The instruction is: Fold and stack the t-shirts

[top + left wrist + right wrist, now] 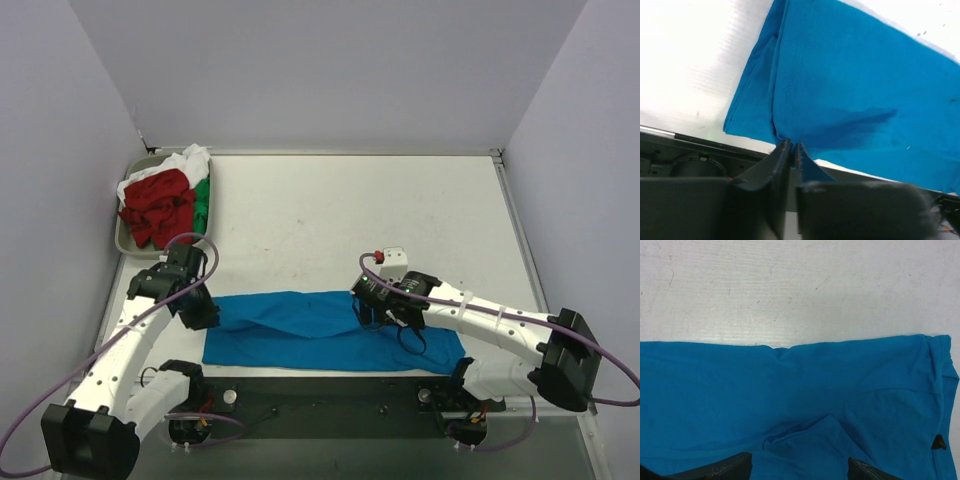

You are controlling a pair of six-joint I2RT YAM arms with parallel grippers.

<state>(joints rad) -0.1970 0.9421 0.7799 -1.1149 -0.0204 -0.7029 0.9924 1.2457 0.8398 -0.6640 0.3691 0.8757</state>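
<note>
A bright blue t-shirt (300, 325) lies spread in a long, flat band along the near edge of your white bench (350, 200). Your left hand (200, 312) is at the shirt's left end, low against the cloth. That hand's wrist camera shows its fingers (782, 160) almost together, with only a thin slit between them. Their tips meet a folded edge of the blue cloth, and you cannot tell whether any cloth is pinched between them.

Your right hand (378, 312) is over the shirt, a little right of its middle. Its jaws are spread wide and hold nothing. Blue cloth with a small raised fold lies below and between them. A small black tag (938, 442) shows at the shirt's edge in that hand's wrist view.

Well beyond the shirt's left end, a grey tray (122, 240) holds a crumpled heap: a red t-shirt (158, 205), a green t-shirt (203, 200) and a white t-shirt (190, 158).
</note>
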